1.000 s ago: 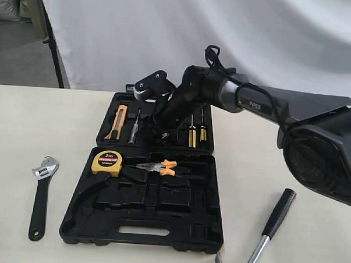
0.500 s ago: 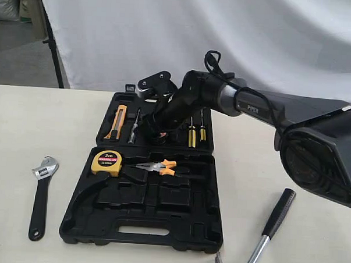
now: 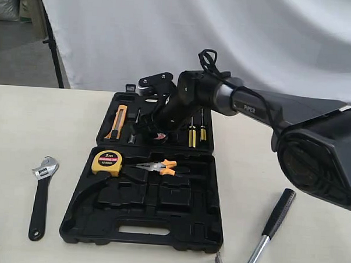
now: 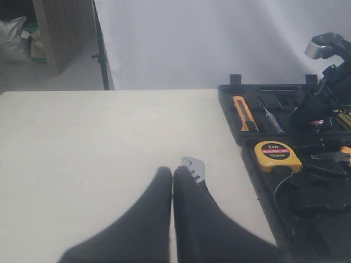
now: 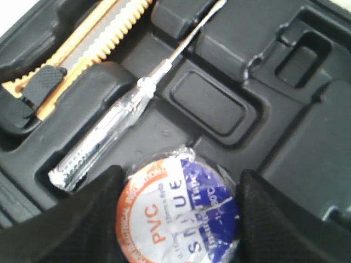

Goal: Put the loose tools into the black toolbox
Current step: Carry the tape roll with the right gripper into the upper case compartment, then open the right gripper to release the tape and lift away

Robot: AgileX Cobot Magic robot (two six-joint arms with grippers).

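Note:
The black toolbox (image 3: 142, 230) lies open on the table. My right gripper (image 5: 181, 181) reaches into its far half, shut on the small tape roll (image 5: 178, 211), a finger pressed to each side of it just above the moulded tray. In the exterior view the tape roll (image 3: 161, 136) shows only as a small spot under the wrist. The black-handled wrench (image 3: 41, 196) lies on the table left of the box. The hammer (image 3: 271, 227) lies at the front right. My left gripper (image 4: 173, 174) is shut and empty, held up well short of the wrench.
A yellow tape measure (image 3: 106, 161) and orange-handled pliers (image 3: 160, 167) sit in the near half of the box. An orange utility knife (image 3: 117, 122), a clear tester screwdriver (image 5: 109, 139) and yellow-handled screwdrivers (image 3: 193, 132) fill the far half. A white backdrop hangs behind.
The right wrist has shifted slightly right and settled lower over the far half of the box with the tape roll. The wrench, hammer and box have not moved.

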